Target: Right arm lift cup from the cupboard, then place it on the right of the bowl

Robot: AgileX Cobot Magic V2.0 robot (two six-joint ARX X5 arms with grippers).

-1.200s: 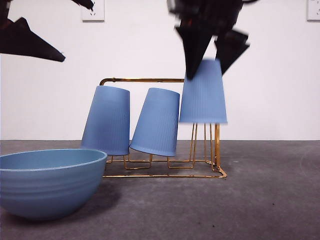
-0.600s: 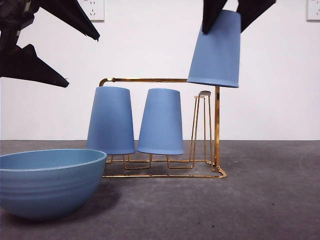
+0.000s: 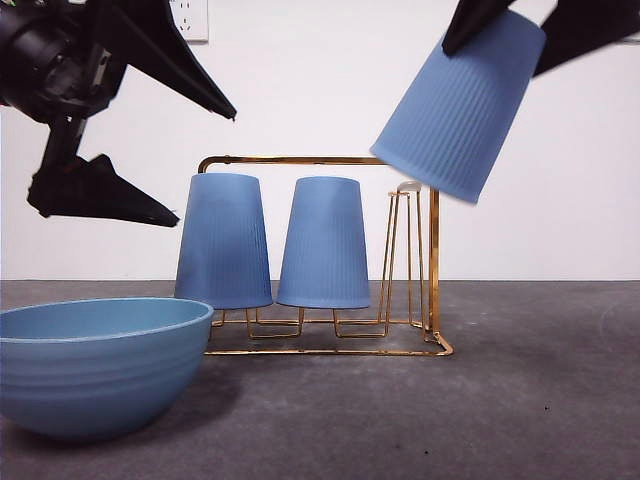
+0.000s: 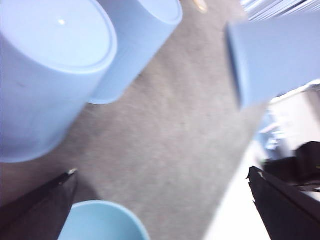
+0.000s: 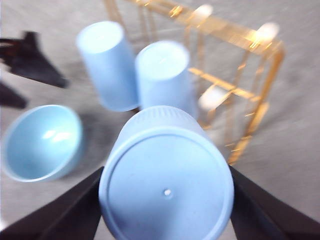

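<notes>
I see my right gripper (image 3: 520,25) clamping the ribbed matte blue cup (image 3: 460,105), tilted in air above the gold wire rack (image 3: 432,260), two cups (image 3: 224,240) on pegs, faintly ridged wide bowl (image 3: 95,365) lower left, left gripper (image 3: 175,160) wide open

The bench (image 3: 540,400) is a flat surface covered in dark grey, felt-like cloth, meeting a white wall behind; a wide matte blue bowl with faint horizontal ridges (image 3: 95,365) sits directly on it at the near left; a low gold-coloured wire cup rack (image 3: 330,340) stands on it just behind and right of the bowl, apart from it.
</notes>
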